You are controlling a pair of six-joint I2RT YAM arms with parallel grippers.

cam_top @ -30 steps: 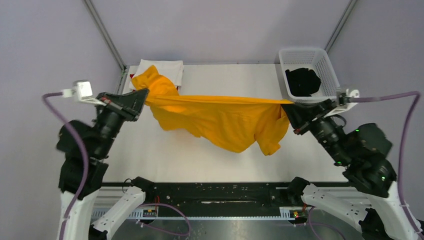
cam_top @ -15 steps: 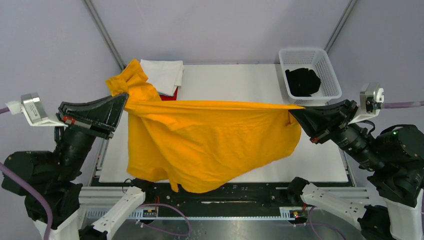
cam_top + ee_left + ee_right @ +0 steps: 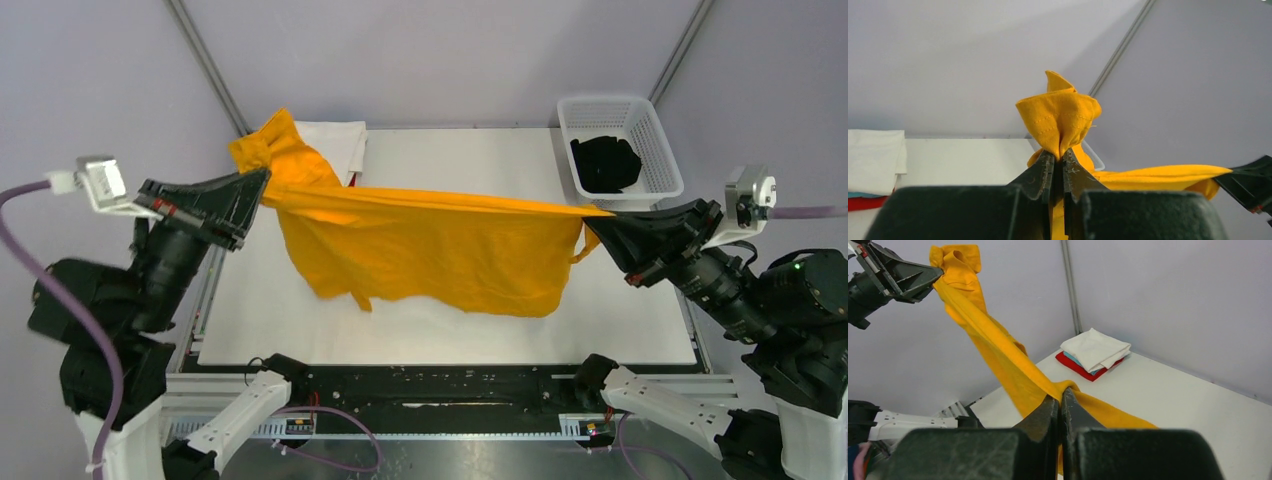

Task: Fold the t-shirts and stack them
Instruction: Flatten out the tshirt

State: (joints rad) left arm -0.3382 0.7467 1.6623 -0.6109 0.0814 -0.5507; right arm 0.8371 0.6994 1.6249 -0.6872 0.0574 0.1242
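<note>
Pale lilac walls closed in a white counter (image 3: 640, 310), and above it the mustard-yellow t-shirt (image 3: 440, 250) hung stretched between the two arms — held off the counter, I'd judge, so it could spread out before being laid down for folding. The left gripper (image 3: 263, 182), over the counter's left edge, was clamped on one bunched end of the cloth, a knot of it poking past the fingers. The right gripper (image 3: 592, 220), over the counter's right edge, was pinched tight on the opposite end. Between them the top edge ran taut and the body drooped toward the counter's near half — whether the lowest fold touched it I could not tell. At the counter's far-left corner sat the folded stack (image 3: 1093, 354), white over light blue and red. At its far-right corner a white basket (image 3: 660, 140) held a black shirt (image 3: 605, 162).
</note>
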